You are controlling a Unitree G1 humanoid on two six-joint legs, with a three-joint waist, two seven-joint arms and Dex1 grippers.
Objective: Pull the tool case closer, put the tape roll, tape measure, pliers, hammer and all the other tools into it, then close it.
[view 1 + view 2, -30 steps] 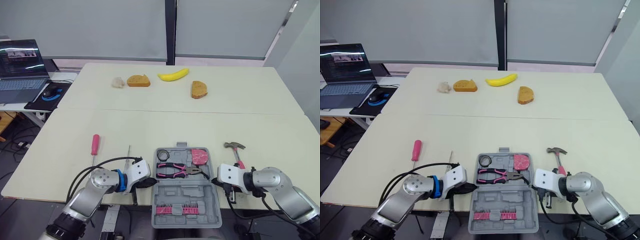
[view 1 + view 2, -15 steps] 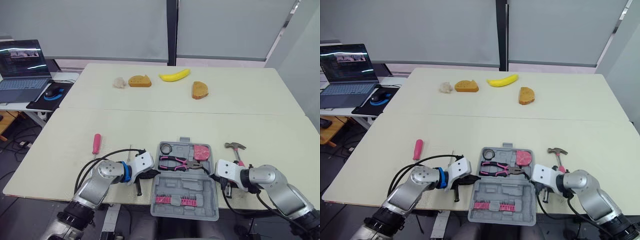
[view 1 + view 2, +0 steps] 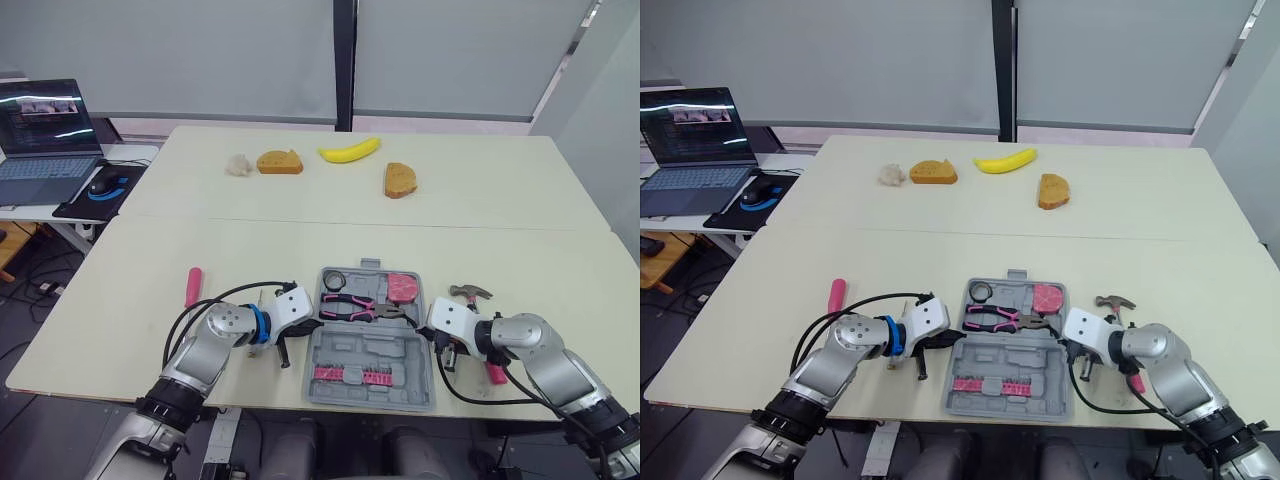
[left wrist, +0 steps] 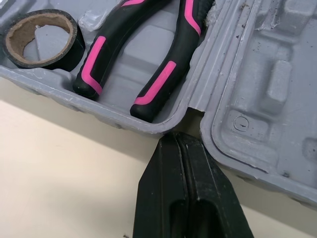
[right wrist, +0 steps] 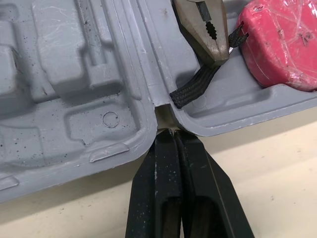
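Grey plastic, the tool case (image 3: 370, 348) lies open and flat at the near edge of the counter (image 3: 300, 250), between the two arms. Its far half holds the tape roll (image 4: 42, 39) at the left, the pliers (image 4: 148, 54) with black and pink handles across the middle, and the red tape measure (image 5: 280, 44) at the right. The near half carries a row of pink bits (image 3: 352, 374).

The left claw (image 4: 176, 141) is clenched on nothing, fingers pressed together, its tip at the notch in the case's left edge where the two halves meet. The right claw (image 5: 170, 134) is likewise clenched and empty, its tip at the matching notch on the right edge, just beside a black strap (image 5: 198, 84) and the pliers' nose.

The hammer (image 3: 468, 293) lies on the counter just right of the case, its pink handle running nearward under the right arm. A pink screwdriver (image 3: 191, 287) lies well left of the case. A thin tool with a pale handle (image 3: 283, 352) lies partly hidden under the left arm.

On the far side of the counter sit a banana (image 3: 349, 150), two bread slices (image 3: 277, 161) and a whitish lump (image 3: 236, 165). A laptop (image 3: 40, 140) stands on a side desk at the far left.
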